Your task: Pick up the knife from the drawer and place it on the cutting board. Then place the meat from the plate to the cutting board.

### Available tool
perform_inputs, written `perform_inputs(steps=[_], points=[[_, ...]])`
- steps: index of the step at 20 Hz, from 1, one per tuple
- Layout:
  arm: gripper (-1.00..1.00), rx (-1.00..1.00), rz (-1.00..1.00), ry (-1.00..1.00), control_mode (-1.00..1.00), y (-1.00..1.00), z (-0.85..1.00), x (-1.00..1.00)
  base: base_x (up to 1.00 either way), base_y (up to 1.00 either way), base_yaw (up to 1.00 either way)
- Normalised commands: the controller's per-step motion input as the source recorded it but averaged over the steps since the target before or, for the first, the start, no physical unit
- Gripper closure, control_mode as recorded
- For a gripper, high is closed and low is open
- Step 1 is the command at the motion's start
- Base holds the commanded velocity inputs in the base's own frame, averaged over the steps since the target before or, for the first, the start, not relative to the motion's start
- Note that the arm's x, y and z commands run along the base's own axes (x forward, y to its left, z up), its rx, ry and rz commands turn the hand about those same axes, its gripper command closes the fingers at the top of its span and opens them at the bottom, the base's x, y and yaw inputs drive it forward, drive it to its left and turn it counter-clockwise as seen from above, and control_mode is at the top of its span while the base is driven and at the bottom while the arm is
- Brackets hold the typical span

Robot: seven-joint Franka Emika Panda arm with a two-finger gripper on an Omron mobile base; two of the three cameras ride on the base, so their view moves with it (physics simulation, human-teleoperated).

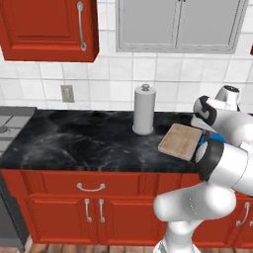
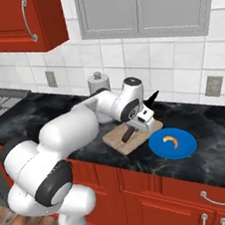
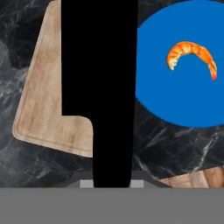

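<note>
The gripper point(image 2: 141, 116), clamping the knife point(image 3: 98, 87) by its handle, is hovering over the cutting board's point(image 3: 41, 100) edge nearest the plate point(image 3: 183, 96), so a release here risks the blade overhanging and sliding toward the meat point(image 3: 192, 54).

The hand point(image 2: 146, 114) grips the knife point(image 2: 152, 99) above the cutting board point(image 2: 119, 138).

Bare board top point(image 2: 119, 138) lies open beside the plate point(image 2: 185, 147); a paper-towel roll point(image 1: 144, 109) stands behind it
</note>
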Motion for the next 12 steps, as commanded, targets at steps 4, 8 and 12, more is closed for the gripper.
perform_inputs(steps=[4,8,12], points=[[1.0,0.0,0.0,0.0,1.0,0.0,0.0,0.0,0.4,-0.01,-0.26],[1.0,0.0,0.0,0.0,1.0,0.0,0.0,0.0,0.46,-0.47,-0.22],[1.0,0.0,0.0,0.0,1.0,0.0,0.0,0.0,0.59,0.15,-0.18]])
